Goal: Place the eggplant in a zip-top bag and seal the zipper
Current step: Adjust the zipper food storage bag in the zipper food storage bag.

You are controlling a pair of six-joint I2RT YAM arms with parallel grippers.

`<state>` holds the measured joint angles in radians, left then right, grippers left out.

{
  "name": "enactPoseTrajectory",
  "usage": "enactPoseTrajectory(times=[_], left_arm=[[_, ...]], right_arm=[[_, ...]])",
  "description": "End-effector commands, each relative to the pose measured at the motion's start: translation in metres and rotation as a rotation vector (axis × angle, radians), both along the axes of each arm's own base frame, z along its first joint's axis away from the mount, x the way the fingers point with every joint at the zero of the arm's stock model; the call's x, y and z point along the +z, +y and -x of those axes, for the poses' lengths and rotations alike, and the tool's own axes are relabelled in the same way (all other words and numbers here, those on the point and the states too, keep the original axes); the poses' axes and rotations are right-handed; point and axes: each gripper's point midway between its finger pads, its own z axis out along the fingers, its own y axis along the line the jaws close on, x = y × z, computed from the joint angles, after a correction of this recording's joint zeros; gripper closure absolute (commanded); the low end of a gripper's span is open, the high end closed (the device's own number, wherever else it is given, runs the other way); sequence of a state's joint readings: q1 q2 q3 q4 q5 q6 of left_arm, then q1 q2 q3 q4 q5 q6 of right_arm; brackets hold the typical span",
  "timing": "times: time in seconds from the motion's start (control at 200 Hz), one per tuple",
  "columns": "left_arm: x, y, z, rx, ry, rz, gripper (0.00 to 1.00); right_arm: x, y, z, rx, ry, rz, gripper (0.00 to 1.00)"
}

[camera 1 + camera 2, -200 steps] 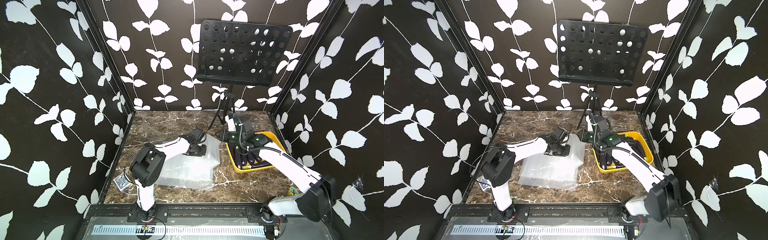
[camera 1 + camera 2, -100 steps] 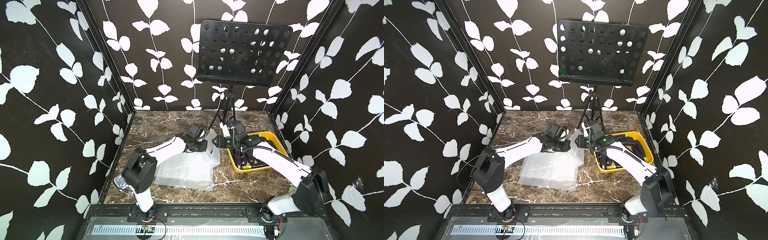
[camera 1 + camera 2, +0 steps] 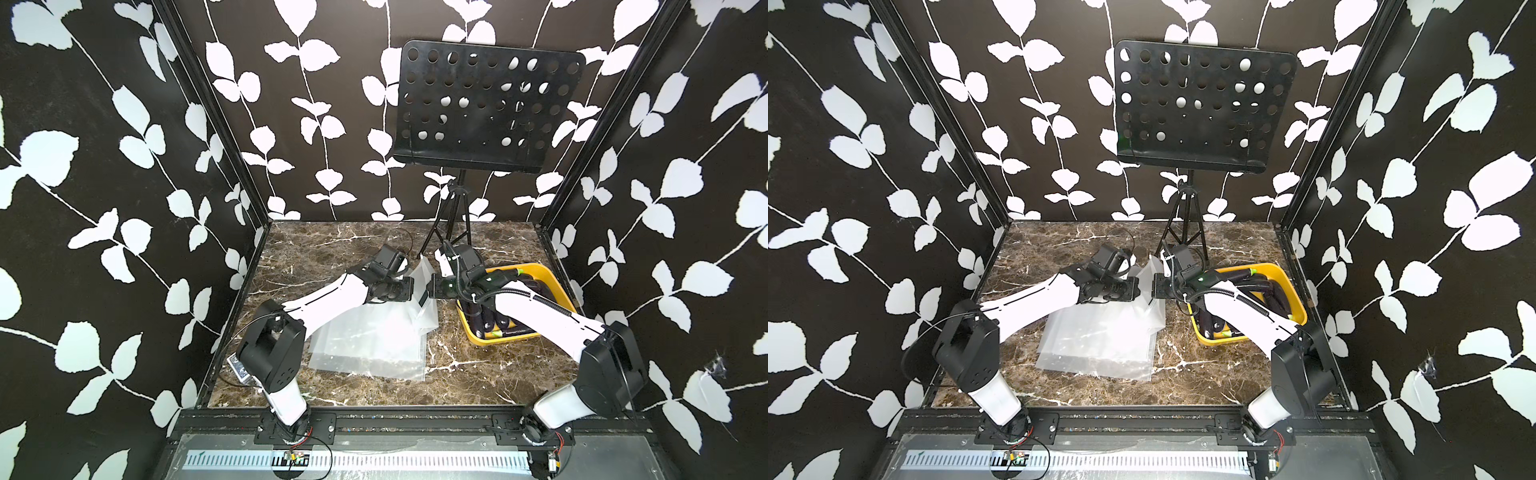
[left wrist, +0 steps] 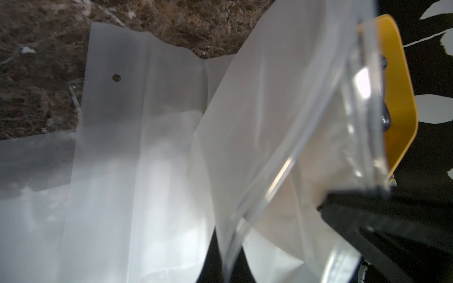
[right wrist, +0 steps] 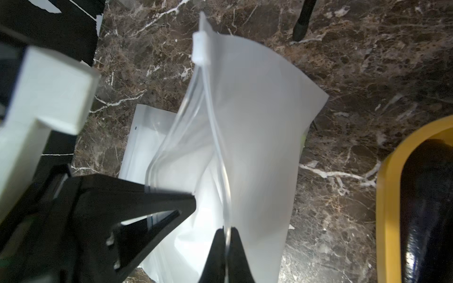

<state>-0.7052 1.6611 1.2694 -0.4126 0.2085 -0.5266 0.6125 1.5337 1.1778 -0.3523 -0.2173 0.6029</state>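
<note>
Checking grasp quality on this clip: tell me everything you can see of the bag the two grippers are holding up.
The zip-top bag is frosted, translucent plastic with a clear zipper track and a white slider at one end. It is raised, mouth parted and empty. The left gripper pinches one lip, the right gripper the other, both shut. Its lower part hangs toward the stack of flat bags.

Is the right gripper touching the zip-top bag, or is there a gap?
Touching. The right wrist view shows the right gripper shut on the bag: the clear rim strip runs straight down between its two black fingertips.
</note>
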Motion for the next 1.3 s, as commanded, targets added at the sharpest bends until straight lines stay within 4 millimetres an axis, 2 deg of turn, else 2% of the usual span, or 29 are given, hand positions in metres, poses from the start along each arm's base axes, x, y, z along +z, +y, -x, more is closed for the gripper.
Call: enactPoseTrajectory(times=[0.0, 0.175, 0.275, 0.295, 0.4, 0.445, 0.505, 0.57, 0.585, 0.695, 0.815, 0.865, 0.91, 0.94, 1.02, 1.08, 1.165, 1.295], left_arm=[[0.061, 0.014, 0.004, 0.009, -0.139, 0.036, 1.0], [0.146, 0.036, 0.014, 0.024, -0.303, 0.075, 1.0], [0.175, 0.049, 0.02, 0.028, -0.347, 0.046, 1.0], [0.18, 0.05, 0.022, 0.027, -0.362, 0.041, 1.0], [0.201, 0.059, 0.029, 0.031, -0.412, 0.0, 1.0], [0.198, 0.062, 0.028, 0.032, -0.398, -0.032, 1.0], [0.189, 0.056, 0.026, 0.006, -0.37, -0.058, 1.0], [0.176, 0.037, 0.023, -0.029, -0.325, -0.011, 1.0], [0.171, 0.032, 0.023, -0.037, -0.308, -0.001, 1.0], [0.124, 0.0, 0.016, -0.084, -0.18, 0.019, 1.0], [0.066, -0.016, 0.009, -0.09, -0.082, -0.015, 1.0], [0.051, -0.023, 0.008, -0.096, -0.052, -0.009, 1.0], [0.04, -0.027, 0.008, -0.099, -0.03, -0.014, 1.0], [0.035, -0.028, 0.007, -0.097, -0.028, -0.024, 1.0], [0.025, -0.029, 0.004, -0.092, -0.024, -0.041, 1.0], [0.022, -0.029, 0.003, -0.092, -0.024, -0.048, 1.0], [0.018, -0.029, 0.002, -0.098, -0.022, -0.057, 1.0], [0.008, -0.033, 0.003, -0.108, 0.0, -0.057, 1.0]], right_arm=[[0.034, 0.027, -0.012, 0.056, -0.054, -0.126, 1.0], [0.09, 0.057, -0.011, 0.139, -0.105, -0.331, 1.0], [0.114, 0.066, -0.004, 0.179, -0.112, -0.429, 1.0], [0.129, 0.067, -0.006, 0.18, -0.139, -0.443, 1.0], [0.137, 0.063, -0.007, 0.164, -0.153, -0.438, 1.0], [0.133, 0.06, -0.007, 0.156, -0.147, -0.417, 1.0], [0.121, 0.054, -0.009, 0.137, -0.131, -0.38, 1.0], [0.112, 0.048, -0.013, 0.114, -0.117, -0.376, 1.0], [0.098, 0.045, -0.012, 0.103, -0.094, -0.358, 1.0], [0.064, 0.028, -0.015, 0.048, -0.054, -0.3, 1.0], [0.015, 0.005, -0.019, -0.009, 0.023, -0.222, 1.0], [-0.006, -0.003, -0.018, -0.025, 0.065, -0.192, 1.0], [-0.017, -0.009, -0.018, -0.037, 0.086, -0.176, 1.0], [-0.024, -0.013, -0.016, -0.041, 0.098, -0.16, 0.96], [-0.032, -0.025, -0.011, -0.058, 0.103, -0.093, 0.84], [-0.03, -0.032, -0.008, -0.066, 0.096, -0.078, 0.74], [-0.016, -0.041, -0.005, -0.072, 0.069, -0.067, 0.7], [0.011, -0.056, 0.001, -0.085, 0.029, -0.083, 0.6]])
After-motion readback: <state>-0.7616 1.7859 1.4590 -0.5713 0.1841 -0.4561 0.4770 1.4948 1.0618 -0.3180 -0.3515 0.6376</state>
